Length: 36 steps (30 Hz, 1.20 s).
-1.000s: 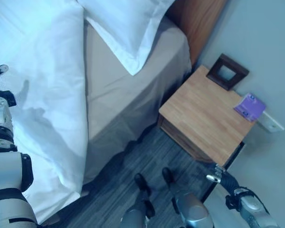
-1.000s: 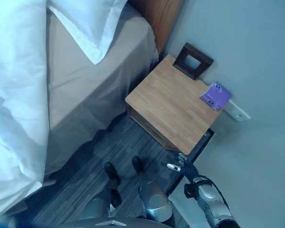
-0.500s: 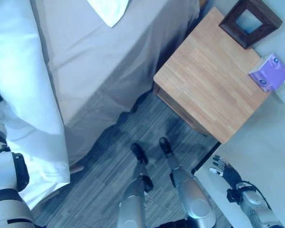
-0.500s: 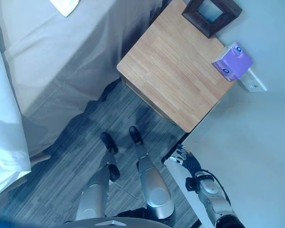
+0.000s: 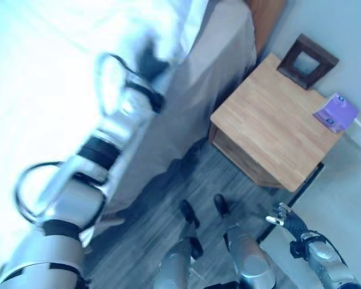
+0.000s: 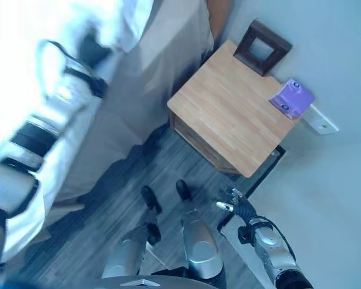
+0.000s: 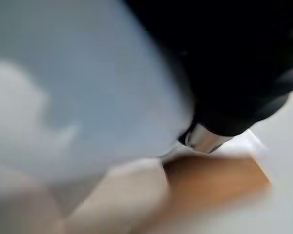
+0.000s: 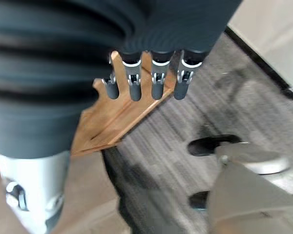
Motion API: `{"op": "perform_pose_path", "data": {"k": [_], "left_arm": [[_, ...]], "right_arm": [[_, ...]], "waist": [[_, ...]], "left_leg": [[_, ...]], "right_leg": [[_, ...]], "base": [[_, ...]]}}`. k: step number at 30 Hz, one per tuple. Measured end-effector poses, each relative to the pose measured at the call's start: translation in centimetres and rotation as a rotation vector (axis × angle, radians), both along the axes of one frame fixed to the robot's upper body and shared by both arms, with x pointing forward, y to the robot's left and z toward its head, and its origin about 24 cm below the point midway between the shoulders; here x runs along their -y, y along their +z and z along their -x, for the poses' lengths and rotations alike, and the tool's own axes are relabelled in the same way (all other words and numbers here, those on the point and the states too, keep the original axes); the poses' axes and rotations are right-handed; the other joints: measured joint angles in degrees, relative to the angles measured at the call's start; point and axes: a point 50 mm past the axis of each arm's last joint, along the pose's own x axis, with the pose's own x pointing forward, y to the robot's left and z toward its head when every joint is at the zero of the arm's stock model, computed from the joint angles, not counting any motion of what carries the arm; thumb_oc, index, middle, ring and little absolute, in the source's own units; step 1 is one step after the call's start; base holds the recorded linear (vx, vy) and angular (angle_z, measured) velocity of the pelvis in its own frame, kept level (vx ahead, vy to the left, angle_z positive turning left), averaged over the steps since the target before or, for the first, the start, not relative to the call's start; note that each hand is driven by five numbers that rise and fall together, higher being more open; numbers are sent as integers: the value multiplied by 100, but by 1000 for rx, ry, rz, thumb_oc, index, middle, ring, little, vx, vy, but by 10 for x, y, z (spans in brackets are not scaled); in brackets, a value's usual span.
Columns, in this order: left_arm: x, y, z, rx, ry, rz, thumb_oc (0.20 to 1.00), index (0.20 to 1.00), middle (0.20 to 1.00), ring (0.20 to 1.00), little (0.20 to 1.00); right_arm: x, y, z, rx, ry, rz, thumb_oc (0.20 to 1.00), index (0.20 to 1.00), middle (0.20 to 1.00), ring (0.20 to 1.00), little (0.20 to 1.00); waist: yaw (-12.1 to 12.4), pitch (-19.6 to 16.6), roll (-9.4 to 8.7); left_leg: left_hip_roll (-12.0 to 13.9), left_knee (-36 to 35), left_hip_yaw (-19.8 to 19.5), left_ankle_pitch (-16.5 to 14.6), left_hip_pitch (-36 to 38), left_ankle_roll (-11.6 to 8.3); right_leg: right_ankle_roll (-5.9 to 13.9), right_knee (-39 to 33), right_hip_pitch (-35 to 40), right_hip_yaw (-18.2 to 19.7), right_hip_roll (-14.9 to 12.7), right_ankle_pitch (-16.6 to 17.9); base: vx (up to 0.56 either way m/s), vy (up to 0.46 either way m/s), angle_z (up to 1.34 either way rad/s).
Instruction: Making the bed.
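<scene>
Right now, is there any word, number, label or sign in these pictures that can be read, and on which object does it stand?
None can be read.
Purple box on the wooden nightstand: small marks, too small to read.
Dark picture frame: no text visible.
Wall outlet plate: no text visible.

Floor (image 5: 168,211): dark grey planks.
Nightstand (image 5: 271,135): light wood, beyond the right hand, against the pale wall (image 5: 349,54).
Headboard (image 5: 268,18): brown wood.
</scene>
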Motion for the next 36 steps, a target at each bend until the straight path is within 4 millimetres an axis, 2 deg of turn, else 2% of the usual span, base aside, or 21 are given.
{"op": "perform_pose_path", "data": {"k": [1,2,4,5,6,9,10,11,14,16,18,22,24,27,31,32,36], "left_arm": [[5,-11,1,-26,-12,25,200,200,200,200,200],[12,-39,3,-93,-17,98,200,200,200,200,200],[12,-66,8,-163,-11,142,200,200,200,200,200],[19,-95,15,-243,-12,174,200,200,200,200,200],[23,-112,18,-295,-9,188,200,200,200,200,200],[33,-153,33,-418,-21,202,200,200,200,200,200],[34,-159,36,-435,-29,206,940,940,940,940,940],[35,-168,40,-471,-41,229,1000,1000,1000,1000,1000],[40,-172,42,-507,-105,183,1000,1000,1000,1000,1000],[41,-168,44,-513,-173,147,1000,1000,1000,1000,1000],[40,-168,47,-528,-210,133,1000,1000,1000,1000,1000],[40,-176,66,-566,-290,221,1000,1000,1000,1000,1000],[41,-178,74,-577,-316,278,1000,1000,1000,1000,1000],[39,-174,80,-569,-354,332,1000,1000,1000,1000,1000],[40,-169,91,-562,-419,428,1000,1000,1000,1000,1000],[41,-168,93,-562,-431,451,1000,1000,1000,1000,1000],[44,-170,100,-580,-495,480,1000,1000,1000,1000,1000]], "right_arm": [[2,-2,2,-11,-9,28,1000,1000,1000,1000,1000],[3,-7,5,-42,3,70,1000,1000,1000,1000,1000],[3,-7,7,-43,0,71,1000,1000,1000,1000,1000],[4,-9,9,-53,2,99,1000,1000,1000,1000,1000],[5,-9,10,-56,1,109,1000,1000,1000,1000,1000],[2,-10,11,-57,0,104,1000,1000,1000,1000,1000],[1,-10,11,-58,0,104,1000,1000,1000,1000,1000],[1,-11,11,-61,-2,104,1000,1000,1000,1000,1000],[2,-15,18,-93,-1,107,1000,1000,1000,1000,1000],[3,-18,25,-114,25,132,1000,1000,1000,1000,1000],[3,-21,31,-135,30,140,1000,1000,1000,1000,1000],[9,-28,48,-199,45,162,1000,1000,1000,1000,1000],[11,-28,48,-200,36,164,1000,1000,1000,1000,1000],[15,-26,48,-195,24,163,1000,1000,1000,1000,1000],[17,-28,54,-211,21,158,1000,1000,1000,1000,1000],[17,-29,56,-219,28,166,1000,1000,1000,1000,1000],[18,-29,57,-223,49,175,1000,1000,1000,1000,1000]], "waist": [[-6,-22,31],[-16,-60,65],[-42,-140,61],[-63,-233,74],[-78,-283,71],[-244,-565,71],[-324,-637,74],[-384,-692,69],[-406,-857,126],[-431,-968,240],[-427,-995,278],[-320,-1130,467],[-289,-1173,530],[-264,-1208,582],[-91,-1271,672],[-31,-1276,679],[-25,-1276,679]], "left_leg": [[-12,-4,41,-39,50,-46],[-24,-5,102,-84,210,11],[-38,-6,190,-138,314,78],[-69,-6,216,-172,409,104],[-88,-5,225,-173,464,141],[-132,-5,243,-231,489,251],[-152,-5,231,-232,490,252],[-181,-4,243,-226,593,259],[-238,-6,245,-236,715,255],[-243,-9,215,-291,742,284],[-248,-9,197,-292,804,282],[-232,-41,48,-349,870,200],[-231,-40,3,-360,872,184],[-234,-40,-87,-360,888,184],[-232,-38,-130,-354,889,192],[-232,-31,-154,-310,896,253],[-224,-18,-261,-280,940,298]], "right_leg": [[15,19,30,25,-29,-12],[93,47,174,64,-31,-72],[125,37,252,152,-46,-99],[162,27,325,201,-73,-141],[182,24,375,217,-90,-160],[256,13,403,236,-129,-225],[281,11,419,232,-149,-244],[302,-7,516,255,-181,-259],[320,-153,706,285,-261,-273],[315,-247,816,247,-278,-267],[299,-304,920,222,-288,-248],[287,-324,1032,110,-269,-259],[281,-325,1050,48,-266,-257],[274,-326,1097,-18,-264,-266],[261,-325,1116,-75,-262,-274],[253,-325,1128,-100,-257,-280],[227,-325,1216,-190,-238,-311]], "base": [[80,106,-16],[63,54,-11],[69,63,-18],[47,50,-16],[29,28,-7],[18,15,-2],[31,30,-2],[0,0,0],[31,-2,0],[27,-24,8],[21,-47,7],[-1,-49,11],[-5,-48,14],[-3,-29,14],[0,-37,7],[6,-24,12],[2,-18,13]]}}
